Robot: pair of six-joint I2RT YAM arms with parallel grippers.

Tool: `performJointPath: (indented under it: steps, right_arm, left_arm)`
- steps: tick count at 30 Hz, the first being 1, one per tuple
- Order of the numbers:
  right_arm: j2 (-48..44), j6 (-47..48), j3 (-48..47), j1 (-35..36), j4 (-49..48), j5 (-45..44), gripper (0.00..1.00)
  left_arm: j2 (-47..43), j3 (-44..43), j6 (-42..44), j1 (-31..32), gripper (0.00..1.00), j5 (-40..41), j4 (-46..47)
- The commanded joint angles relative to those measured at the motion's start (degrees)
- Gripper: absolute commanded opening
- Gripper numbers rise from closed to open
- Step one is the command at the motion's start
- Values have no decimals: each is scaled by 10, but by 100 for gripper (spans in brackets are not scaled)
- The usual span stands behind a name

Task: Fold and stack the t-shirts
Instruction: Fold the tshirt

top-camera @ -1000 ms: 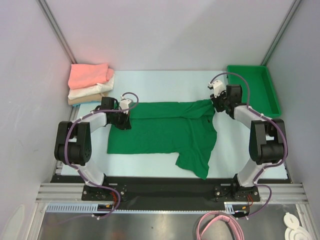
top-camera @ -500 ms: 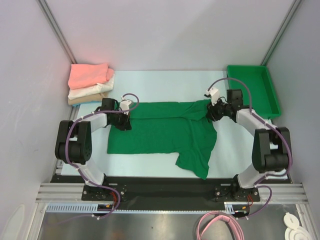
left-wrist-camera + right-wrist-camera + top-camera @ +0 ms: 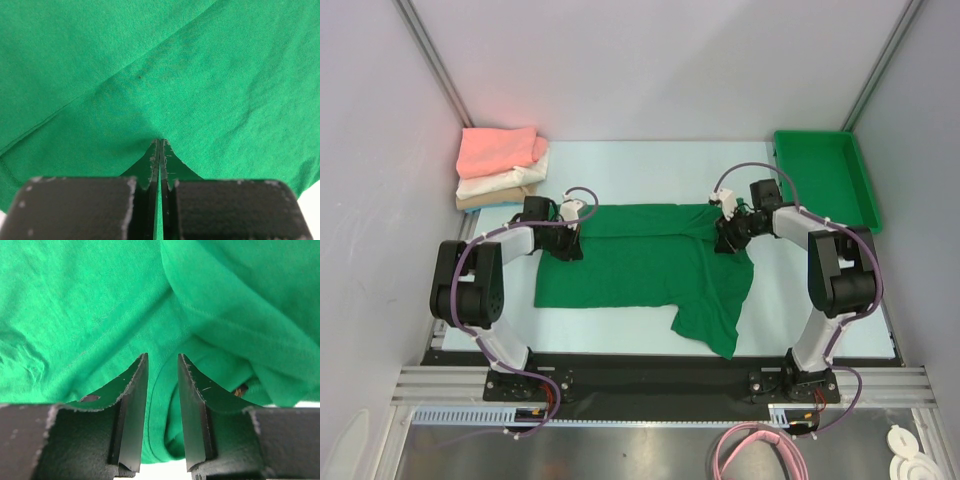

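The dark green t-shirt (image 3: 640, 265) lies spread on the table, its lower right part hanging down toward the near edge. My left gripper (image 3: 570, 238) is shut on the shirt's left edge; in the left wrist view the tips (image 3: 160, 142) rest on green cloth (image 3: 175, 65). My right gripper (image 3: 725, 238) is at the shirt's upper right corner. In the right wrist view its fingers (image 3: 162, 360) stand narrowly apart with nothing between them, the green cloth (image 3: 75, 305) lying beneath. Folded salmon pink (image 3: 498, 150), white (image 3: 505, 182) and tan (image 3: 485, 200) shirts are stacked at the back left.
A rigid green plastic bin (image 3: 825, 175) stands at the back right. Grey walls enclose the table on three sides. The black rail with the arm bases runs along the near edge.
My right gripper has moved left and slightly nearer, coming down over the shirt. The left gripper has not moved.
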State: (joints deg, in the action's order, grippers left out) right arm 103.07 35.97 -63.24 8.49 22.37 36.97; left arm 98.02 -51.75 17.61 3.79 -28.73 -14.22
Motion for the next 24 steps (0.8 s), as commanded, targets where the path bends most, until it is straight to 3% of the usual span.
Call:
performJointPath:
  steps: [1,24]
  right_arm:
    - [18,6,-23,13,-2,9,35]
    - [54,-52,-70,57,-76,-117,42]
  left_arm:
    - [11,-3,15,1,0,-3,10]
    - [17,-8,15,1,0,-2,4]
